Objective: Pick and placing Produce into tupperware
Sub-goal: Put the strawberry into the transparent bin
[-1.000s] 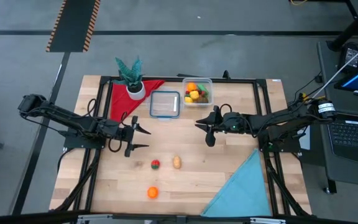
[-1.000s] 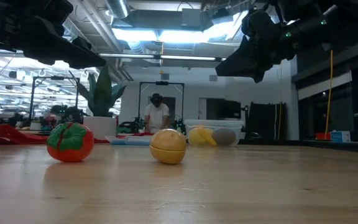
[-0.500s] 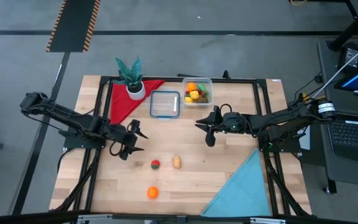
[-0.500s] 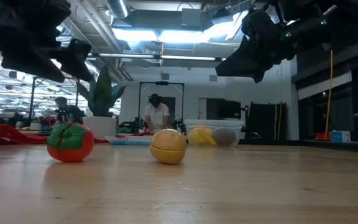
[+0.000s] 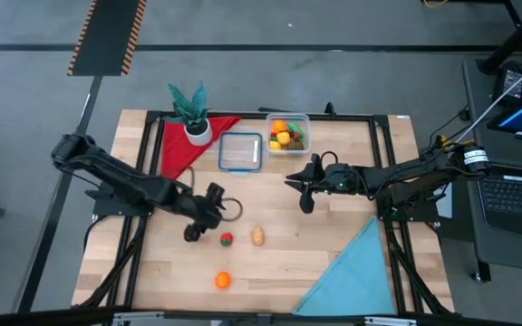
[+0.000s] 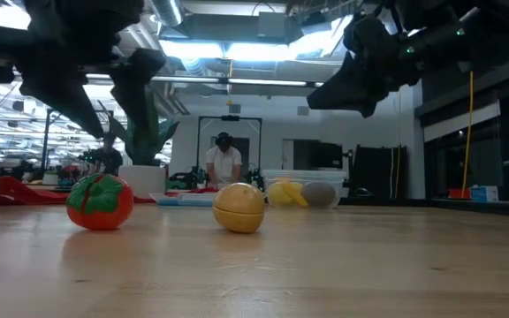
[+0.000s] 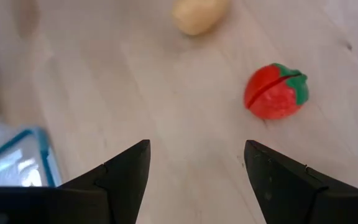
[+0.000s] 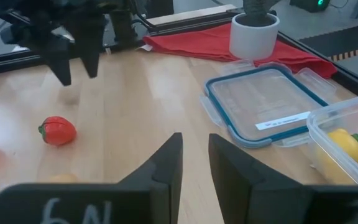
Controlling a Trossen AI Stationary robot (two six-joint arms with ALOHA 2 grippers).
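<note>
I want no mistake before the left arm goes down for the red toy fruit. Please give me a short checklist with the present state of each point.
1. Left tool open: ok.
2. Left tool directly over the red toy fruit: not ok, it sits off to one side.
3. Red toy fruit clear of the yellow-brown toy: ok.
4. Tupperware uncovered, blue-rimmed lid beside it: ok.
5. Right tool away from the pick: ok.

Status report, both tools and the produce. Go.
Left tool open, above the table beside the red strawberry. Right tool nearly shut, empty, waiting mid-table. Strawberry, potato and orange outside the tupperware. Nothing blocking.
</note>
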